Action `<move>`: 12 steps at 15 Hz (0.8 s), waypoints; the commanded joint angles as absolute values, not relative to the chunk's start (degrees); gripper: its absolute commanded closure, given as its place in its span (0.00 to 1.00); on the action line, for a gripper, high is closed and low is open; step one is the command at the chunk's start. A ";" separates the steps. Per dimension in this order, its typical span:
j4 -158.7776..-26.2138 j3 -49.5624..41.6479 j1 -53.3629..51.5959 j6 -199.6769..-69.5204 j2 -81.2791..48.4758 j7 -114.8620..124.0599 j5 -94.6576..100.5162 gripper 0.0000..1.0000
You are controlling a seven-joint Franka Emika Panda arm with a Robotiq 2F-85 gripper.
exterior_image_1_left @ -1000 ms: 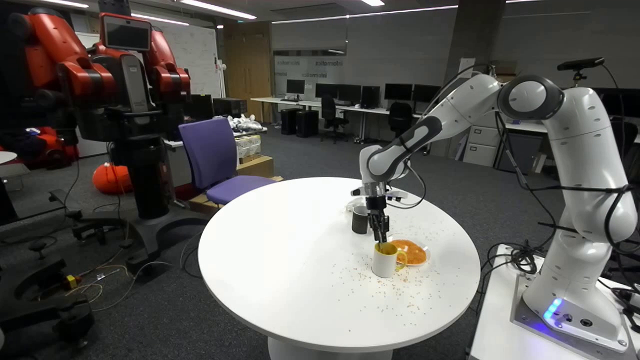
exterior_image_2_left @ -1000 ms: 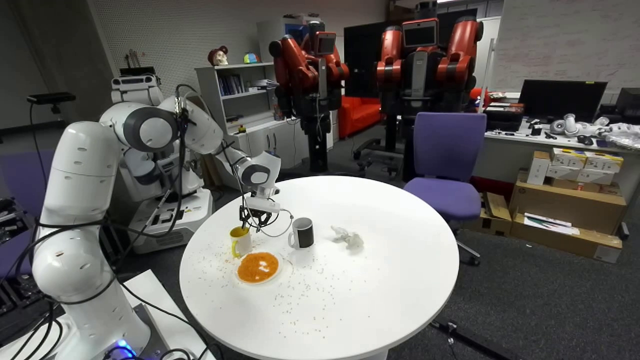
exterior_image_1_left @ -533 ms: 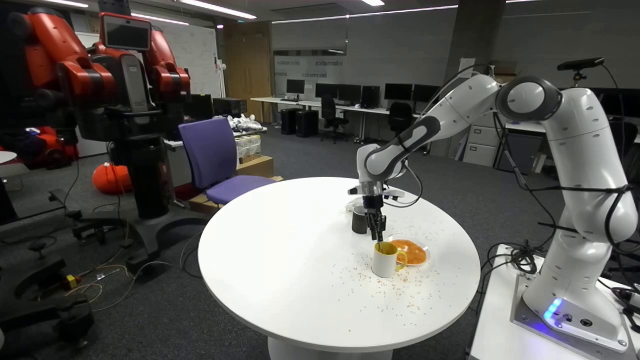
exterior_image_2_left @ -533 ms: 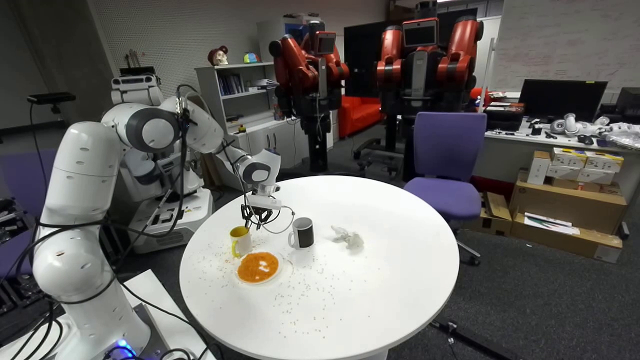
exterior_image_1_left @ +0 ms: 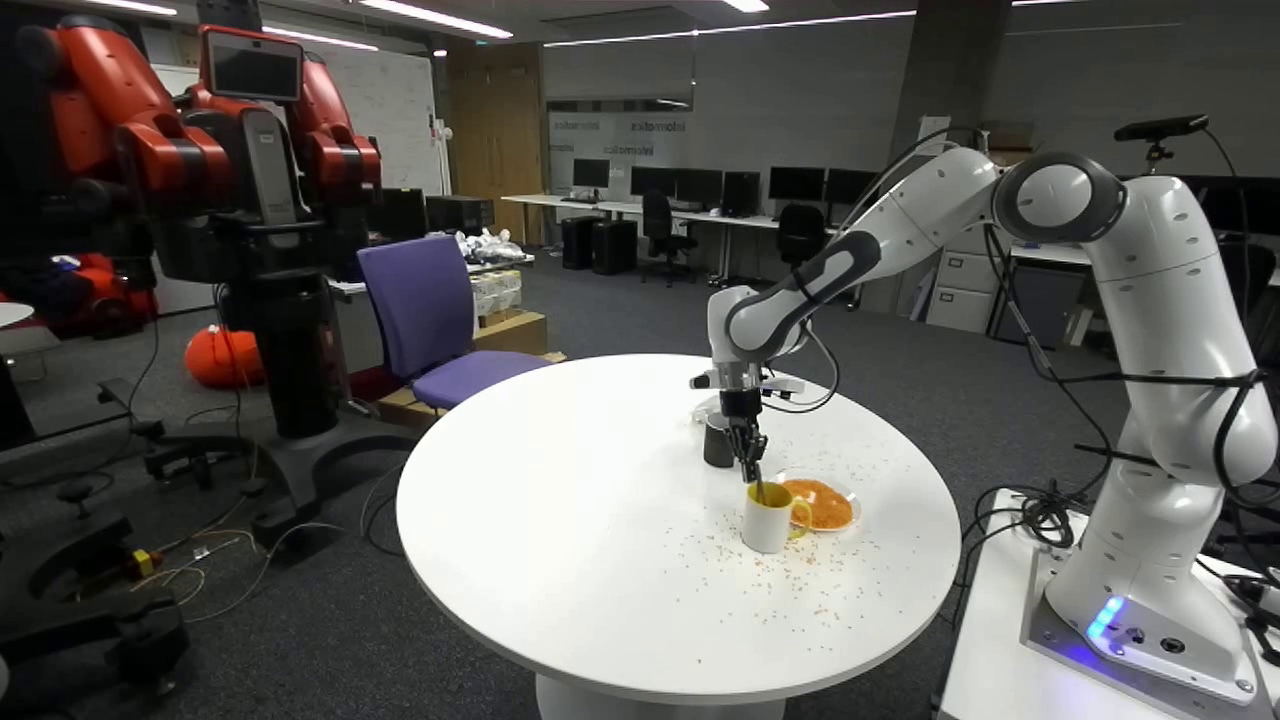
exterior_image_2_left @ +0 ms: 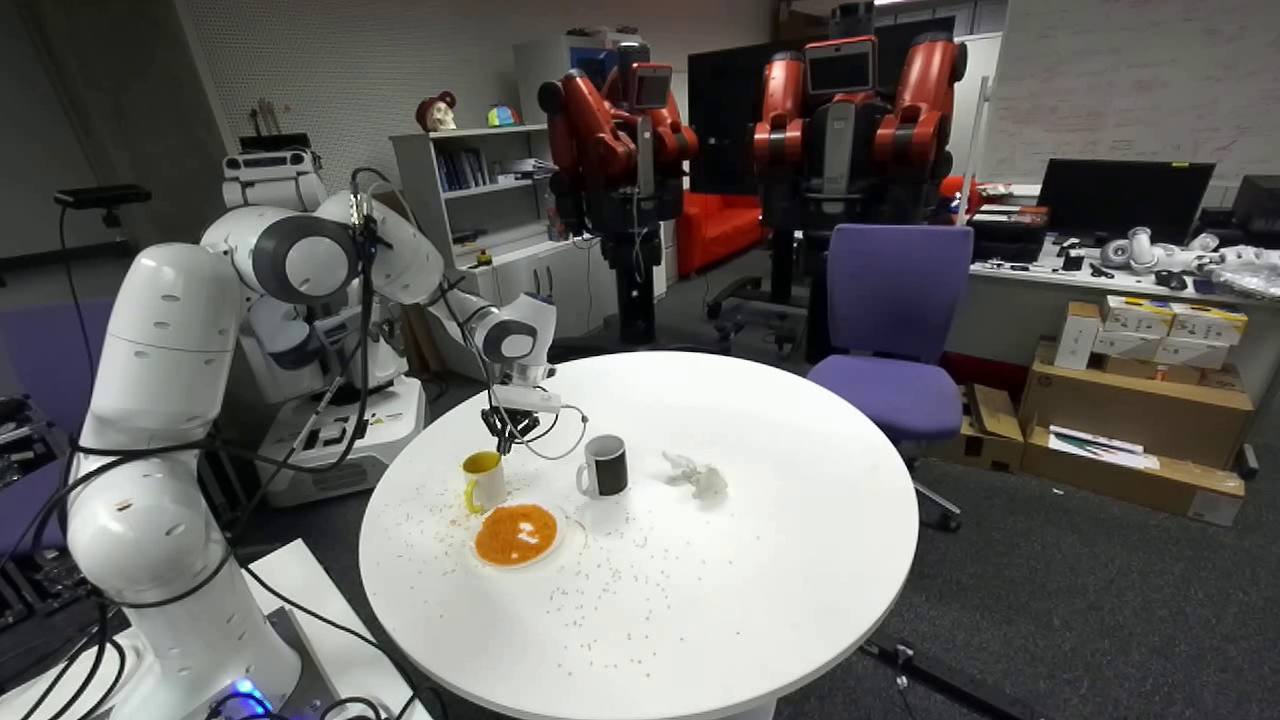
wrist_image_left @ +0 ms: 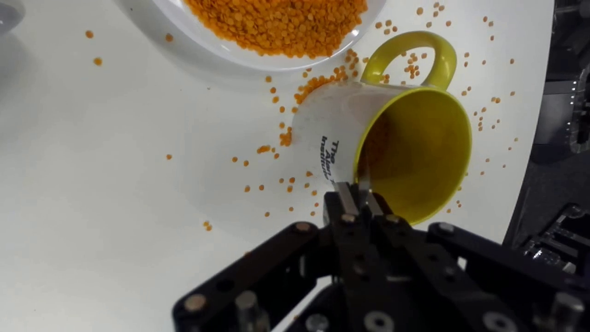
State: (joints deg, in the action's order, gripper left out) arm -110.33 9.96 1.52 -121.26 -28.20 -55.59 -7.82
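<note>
wrist view: glossy cylindrical mug (wrist_image_left: 410, 143)

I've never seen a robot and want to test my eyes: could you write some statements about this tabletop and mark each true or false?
1. The black two-fingered gripper is closed on a thin, greyish strip reaching into the white mug with a yellow handle. True.
2. That mug lies on its side. False: it stands upright.
3. Small orange grains lie on a glossy white plate. True.
4. No grains lie off the plate. False: many are scattered on the round white table.
5. The black-and-white mug stands apart from the plate. True.
</note>
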 commanded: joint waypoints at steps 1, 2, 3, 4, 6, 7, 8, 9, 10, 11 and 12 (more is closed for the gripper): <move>-109.07 9.77 1.55 -118.70 -28.15 -56.62 -6.25 0.83; -109.14 9.80 1.59 -118.80 -28.11 -56.65 -6.17 0.73; -109.19 9.83 1.63 -118.82 -28.04 -56.64 -6.17 0.58; -109.29 9.87 1.65 -118.81 -27.93 -56.66 -6.20 0.49; -109.66 9.98 1.69 -118.93 -27.57 -56.63 -6.44 0.34; -109.88 9.99 1.67 -118.97 -27.38 -56.57 -6.46 0.28; -110.25 9.98 1.63 -118.92 -27.07 -56.30 -6.51 0.25; -110.47 9.97 1.63 -118.89 -26.88 -56.16 -6.57 0.24; -110.84 9.91 1.61 -119.11 -26.60 -55.87 -6.61 0.23; -111.21 9.87 1.65 -119.17 -26.30 -55.58 -6.77 0.23; -111.50 9.75 1.59 -119.33 -26.08 -55.22 -6.69 0.26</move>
